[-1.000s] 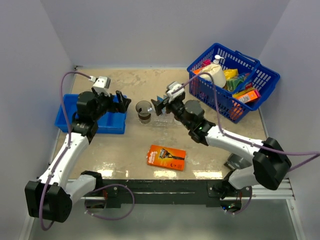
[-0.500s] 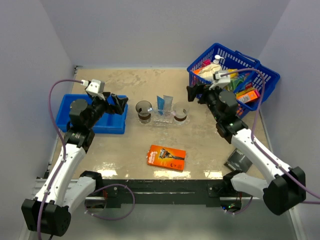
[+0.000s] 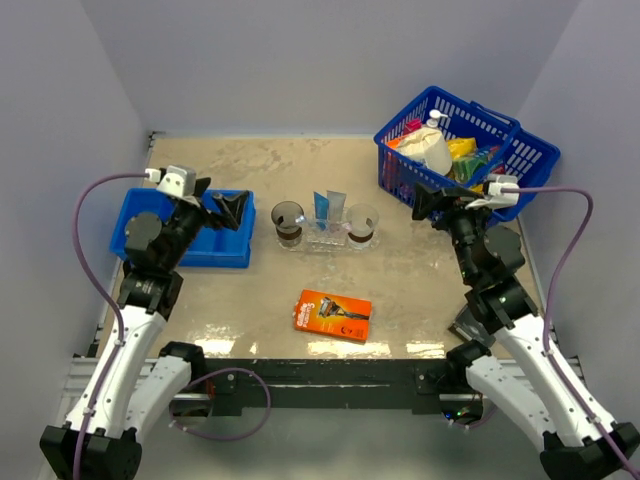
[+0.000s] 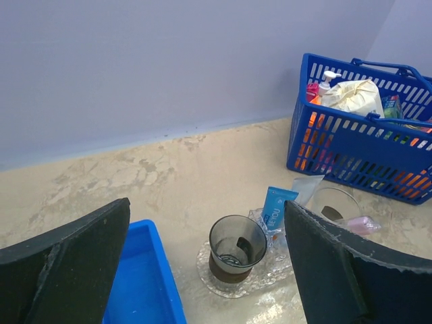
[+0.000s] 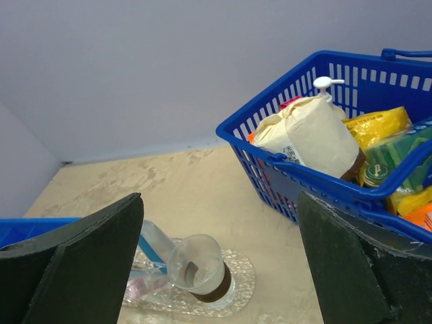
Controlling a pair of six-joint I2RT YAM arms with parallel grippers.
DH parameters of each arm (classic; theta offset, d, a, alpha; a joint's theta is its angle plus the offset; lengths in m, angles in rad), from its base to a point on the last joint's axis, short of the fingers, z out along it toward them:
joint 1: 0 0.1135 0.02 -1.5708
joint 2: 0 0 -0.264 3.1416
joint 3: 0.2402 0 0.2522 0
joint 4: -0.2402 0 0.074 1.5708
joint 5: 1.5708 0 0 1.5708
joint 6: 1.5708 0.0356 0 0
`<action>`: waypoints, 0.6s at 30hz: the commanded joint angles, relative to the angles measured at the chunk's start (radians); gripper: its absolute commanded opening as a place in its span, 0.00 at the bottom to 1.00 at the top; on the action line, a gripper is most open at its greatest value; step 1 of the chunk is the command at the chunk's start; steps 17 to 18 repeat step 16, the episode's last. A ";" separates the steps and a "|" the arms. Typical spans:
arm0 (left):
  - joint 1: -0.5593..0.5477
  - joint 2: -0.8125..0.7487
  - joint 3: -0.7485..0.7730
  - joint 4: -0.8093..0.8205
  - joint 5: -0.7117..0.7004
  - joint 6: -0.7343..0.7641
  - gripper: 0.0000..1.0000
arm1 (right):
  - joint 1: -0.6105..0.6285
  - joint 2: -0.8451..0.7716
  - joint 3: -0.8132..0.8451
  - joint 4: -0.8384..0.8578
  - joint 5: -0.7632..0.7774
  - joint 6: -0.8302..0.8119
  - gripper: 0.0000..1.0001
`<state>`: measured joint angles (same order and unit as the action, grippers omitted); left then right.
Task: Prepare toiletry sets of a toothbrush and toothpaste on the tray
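The clear tray (image 3: 325,243) lies mid-table and carries two brownish translucent cups, left (image 3: 288,222) and right (image 3: 362,224). Two toothpaste tubes (image 3: 328,208) stand between them. In the left wrist view I see the tray (image 4: 223,289), the left cup (image 4: 237,246), a blue tube (image 4: 275,208) and a pinkish wrapped item (image 4: 361,225) by the right cup (image 4: 334,204). My left gripper (image 3: 225,205) (image 4: 206,206) is open and empty above the blue bin's right end. My right gripper (image 3: 425,200) (image 5: 220,197) is open and empty, right of the tray (image 5: 270,270).
A blue compartment bin (image 3: 185,245) sits at the left. A blue plastic basket (image 3: 465,165) full of goods stands at the back right, close behind my right gripper. An orange razor pack (image 3: 333,314) lies near the front middle.
My right gripper has drawn back from the tray to the right, towards the basket. My left arm has risen. The tubes now show standing on the tray.
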<state>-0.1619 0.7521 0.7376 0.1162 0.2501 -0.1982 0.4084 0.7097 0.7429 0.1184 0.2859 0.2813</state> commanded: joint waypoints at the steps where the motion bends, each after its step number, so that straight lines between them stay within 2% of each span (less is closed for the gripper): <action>1: 0.007 -0.016 -0.014 0.066 -0.015 0.011 1.00 | -0.002 -0.033 -0.017 -0.029 0.061 -0.008 0.98; 18: 0.005 -0.031 -0.026 0.069 -0.037 0.011 1.00 | -0.002 -0.032 -0.005 -0.045 0.052 -0.021 0.98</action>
